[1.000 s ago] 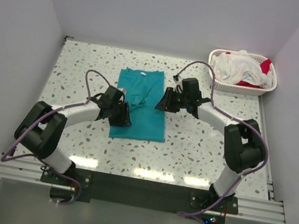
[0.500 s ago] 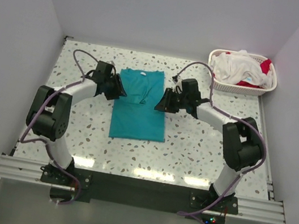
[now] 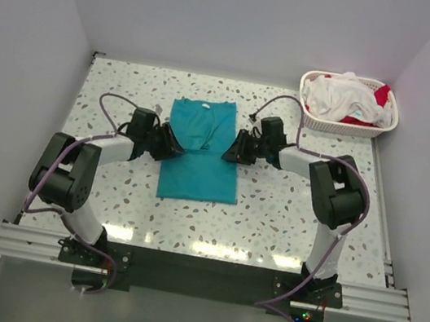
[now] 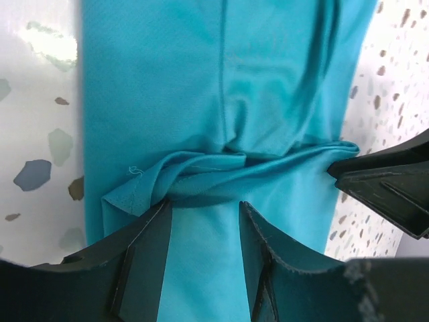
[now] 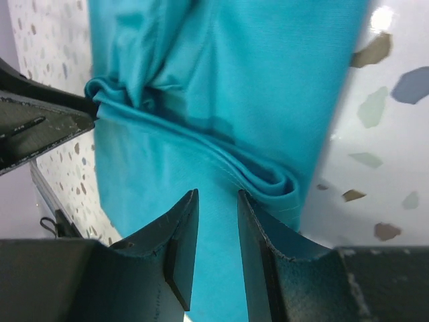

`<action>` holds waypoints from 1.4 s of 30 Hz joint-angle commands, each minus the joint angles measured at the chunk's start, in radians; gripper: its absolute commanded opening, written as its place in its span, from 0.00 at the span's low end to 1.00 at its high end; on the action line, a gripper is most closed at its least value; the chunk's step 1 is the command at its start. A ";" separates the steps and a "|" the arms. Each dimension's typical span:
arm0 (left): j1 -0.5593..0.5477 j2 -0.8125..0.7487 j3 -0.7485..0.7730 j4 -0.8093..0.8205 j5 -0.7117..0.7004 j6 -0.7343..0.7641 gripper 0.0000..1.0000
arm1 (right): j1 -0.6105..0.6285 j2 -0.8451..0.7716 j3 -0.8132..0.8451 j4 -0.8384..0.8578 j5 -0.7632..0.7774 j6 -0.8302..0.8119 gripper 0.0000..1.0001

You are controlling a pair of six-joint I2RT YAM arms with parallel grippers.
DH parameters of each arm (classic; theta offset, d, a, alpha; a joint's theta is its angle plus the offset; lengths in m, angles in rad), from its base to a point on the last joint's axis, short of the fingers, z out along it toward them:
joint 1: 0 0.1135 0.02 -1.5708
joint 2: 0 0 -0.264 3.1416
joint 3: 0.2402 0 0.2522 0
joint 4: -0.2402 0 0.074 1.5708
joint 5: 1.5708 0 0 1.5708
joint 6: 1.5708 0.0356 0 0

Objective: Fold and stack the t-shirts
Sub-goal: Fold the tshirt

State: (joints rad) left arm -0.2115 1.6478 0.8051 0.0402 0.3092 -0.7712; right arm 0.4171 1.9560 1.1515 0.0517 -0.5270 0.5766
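Left pincer (image 3: 174, 144) just slid up to the soft teal t-shirt's (image 3: 197, 170) crease, facing right pincer (image 3: 230, 147); both gape, grabbing nothing yet.

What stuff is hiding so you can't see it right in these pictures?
- Top view: the left gripper and right gripper cover the side edges of the teal t-shirt at mid-length.
- Top view: how many white and red t-shirts fill the basket; they are piled together and too small to count.
- Both wrist views: the teal t-shirt's collar and hem, cut off by the picture edges.
- Wrist views: whether the grippers touch the teal t-shirt; the angle hides it.
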 commanded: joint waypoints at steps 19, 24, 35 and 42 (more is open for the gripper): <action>0.069 -0.225 0.147 -0.216 -0.244 0.073 0.71 | -0.037 -0.046 0.070 -0.119 0.099 -0.113 0.40; 0.031 -0.307 0.105 -0.305 -0.248 0.113 0.79 | 0.024 -0.141 0.090 -0.262 0.214 -0.195 0.49; -0.203 -0.370 -0.096 -0.526 -0.381 0.098 0.77 | 0.198 -0.315 -0.024 -0.601 0.622 -0.202 0.62; -0.230 -0.330 -0.090 -0.545 -0.389 0.108 0.68 | 0.239 -0.315 -0.088 -0.567 0.596 -0.135 0.59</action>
State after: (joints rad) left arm -0.4328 1.3113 0.6998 -0.4976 -0.0540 -0.6758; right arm 0.6601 1.6596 1.0714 -0.5110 0.0368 0.4038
